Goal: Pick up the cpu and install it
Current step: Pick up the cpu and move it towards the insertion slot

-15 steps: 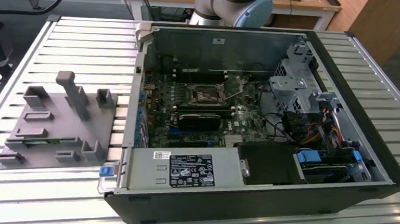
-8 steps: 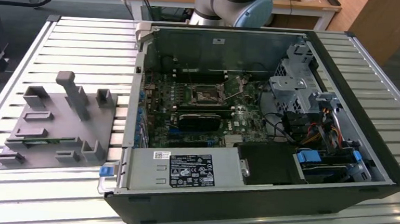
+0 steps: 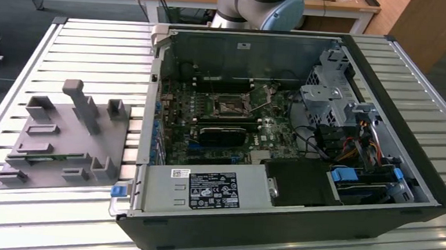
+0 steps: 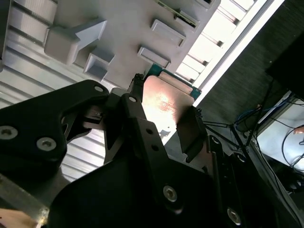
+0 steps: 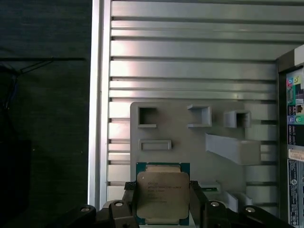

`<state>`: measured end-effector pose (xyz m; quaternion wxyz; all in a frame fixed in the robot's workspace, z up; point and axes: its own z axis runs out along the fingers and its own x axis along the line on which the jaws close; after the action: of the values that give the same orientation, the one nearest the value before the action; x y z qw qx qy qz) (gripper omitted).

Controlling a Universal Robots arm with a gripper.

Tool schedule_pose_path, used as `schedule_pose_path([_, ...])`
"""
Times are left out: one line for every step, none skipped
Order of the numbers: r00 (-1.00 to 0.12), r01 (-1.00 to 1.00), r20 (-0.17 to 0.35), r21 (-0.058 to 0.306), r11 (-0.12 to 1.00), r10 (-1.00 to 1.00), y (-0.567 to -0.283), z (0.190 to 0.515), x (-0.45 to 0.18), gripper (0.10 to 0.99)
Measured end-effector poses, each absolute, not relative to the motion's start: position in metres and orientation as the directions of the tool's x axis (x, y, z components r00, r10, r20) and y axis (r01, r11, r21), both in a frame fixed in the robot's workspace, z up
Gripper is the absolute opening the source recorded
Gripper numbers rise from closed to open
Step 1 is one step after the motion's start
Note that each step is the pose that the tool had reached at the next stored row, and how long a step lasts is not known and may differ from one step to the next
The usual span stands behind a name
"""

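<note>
Grey plastic tray [image 3: 63, 144] is lying near the slatted table's [image 3: 96, 47] edge at the exterior view's left, just beside the open computer case [image 3: 279, 230]. The case's motherboard socket [image 3: 230, 107] is sitting apparently unfilled, well apart from the tray toward the exterior view's right. In the second wrist view the gripper [image 4: 164, 114] is clamping the cpu [image 4: 164, 97] by two opposite edges. In the first wrist view the cpu [image 5: 162, 187] is hanging flat, metal face toward the camera, above the tray [image 5: 190, 142], so the socket is lying off sideways, inside the case.

Table [image 3: 96, 47]: slatted metal.
Tray [image 3: 55, 141]: grey, at the exterior view's left.
Computer case [image 3: 279, 227]: open, at the exterior view's right, beside the tray.
</note>
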<state>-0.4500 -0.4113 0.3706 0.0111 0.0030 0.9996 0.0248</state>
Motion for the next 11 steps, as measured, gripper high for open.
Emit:
schedule_pose_path([-1.0,0.005,-0.022,0.05,0.999,0.007,-0.411,0.373,-0.45,0.533])
schedule_pose_path([-1.0,0.005,-0.022,0.05,0.999,0.007,-0.411,0.376,-0.45,0.533])
schedule_pose_path([-1.0,0.005,-0.022,0.05,0.999,0.007,-0.411,0.38,-0.45,0.533])
schedule_pose_path([-1.0,0.005,-0.022,0.05,0.999,0.007,-0.411,0.383,-0.45,0.533])
schedule_pose_path([-1.0,0.005,-0.022,0.05,0.999,0.007,-0.411,0.386,-0.45,0.533])
schedule_pose_path([-1.0,0.005,-0.022,0.05,0.999,0.007,-0.411,0.389,-0.45,0.533])
schedule_pose_path([-1.0,0.005,-0.022,0.05,0.999,0.007,-0.411,0.391,-0.45,0.533])
schedule_pose_path([-1.0,0.005,-0.022,0.05,0.999,0.007,-0.411,0.394,-0.45,0.533])
schedule_pose_path([-1.0,0.006,-0.022,0.05,0.999,0.007,-0.411,0.397,-0.45,0.533])
schedule_pose_path([-1.0,0.005,-0.022,0.05,0.999,0.007,-0.411,0.401,-0.45,0.533])
schedule_pose_path([-1.0,0.005,-0.022,0.05,0.999,0.007,-0.411,0.404,-0.45,0.533])
